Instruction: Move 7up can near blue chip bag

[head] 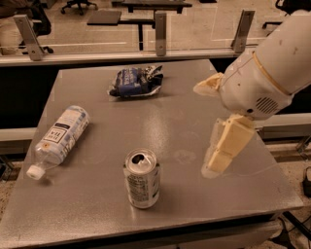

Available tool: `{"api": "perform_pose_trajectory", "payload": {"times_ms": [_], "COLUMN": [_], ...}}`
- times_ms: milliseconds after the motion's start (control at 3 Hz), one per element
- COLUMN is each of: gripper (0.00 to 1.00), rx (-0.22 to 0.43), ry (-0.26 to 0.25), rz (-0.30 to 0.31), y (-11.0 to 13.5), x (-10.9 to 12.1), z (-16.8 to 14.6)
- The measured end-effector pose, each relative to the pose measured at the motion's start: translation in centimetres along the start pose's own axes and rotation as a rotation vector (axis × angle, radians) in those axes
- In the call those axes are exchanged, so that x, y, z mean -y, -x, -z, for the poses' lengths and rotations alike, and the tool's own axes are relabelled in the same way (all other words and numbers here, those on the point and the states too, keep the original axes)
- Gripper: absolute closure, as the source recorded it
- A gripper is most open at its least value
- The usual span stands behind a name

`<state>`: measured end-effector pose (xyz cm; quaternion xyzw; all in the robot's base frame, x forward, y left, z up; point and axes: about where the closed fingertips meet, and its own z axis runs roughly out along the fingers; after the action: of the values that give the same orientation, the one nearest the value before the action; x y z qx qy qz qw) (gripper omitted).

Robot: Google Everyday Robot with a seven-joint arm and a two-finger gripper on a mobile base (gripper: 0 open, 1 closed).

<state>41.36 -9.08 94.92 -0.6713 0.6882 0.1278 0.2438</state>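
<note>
gripper (217,167) right of 7up can (142,179), bare table (181,124) between, bottle (60,136) far left

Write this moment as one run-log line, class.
stage: can not yet grasped | gripper: over table right side, right of 7up can | 7up can: upright, untouched | blue chip bag: far side, apart from can

Setting: an office-type robot test area. Indicators: a plain grey counter (194,121) is bounded at its far edge by a clear partition (204,29) held in upright metal brackets (160,34). Beyond it lies a pale hard floor (63,34) with dark desks (104,17) and the wheeled base of an office chair (77,6). A white robot arm (272,73) reaches in from the right, its cream pincer (221,155) low over the counter's right side.
</note>
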Motion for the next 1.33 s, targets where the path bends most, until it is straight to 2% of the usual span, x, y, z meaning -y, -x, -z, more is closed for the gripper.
{"api": "perform_pose_trajectory", "payload": {"times_ms": [333, 667, 1000, 1333], "gripper": [0.0, 0.0, 0.0, 0.0], "rx": [0.072, 0.138, 0.181, 0.196], "ry": [0.04, 0.105, 0.15, 0.173], "rz": [0.056, 0.114, 0.152, 0.164], "y": [2.4, 4.8, 6.4, 6.9], "x": [-1.7, -3.7, -5.0, -5.7], "z": [-3.0, -6.3, -8.2, -9.2]}}
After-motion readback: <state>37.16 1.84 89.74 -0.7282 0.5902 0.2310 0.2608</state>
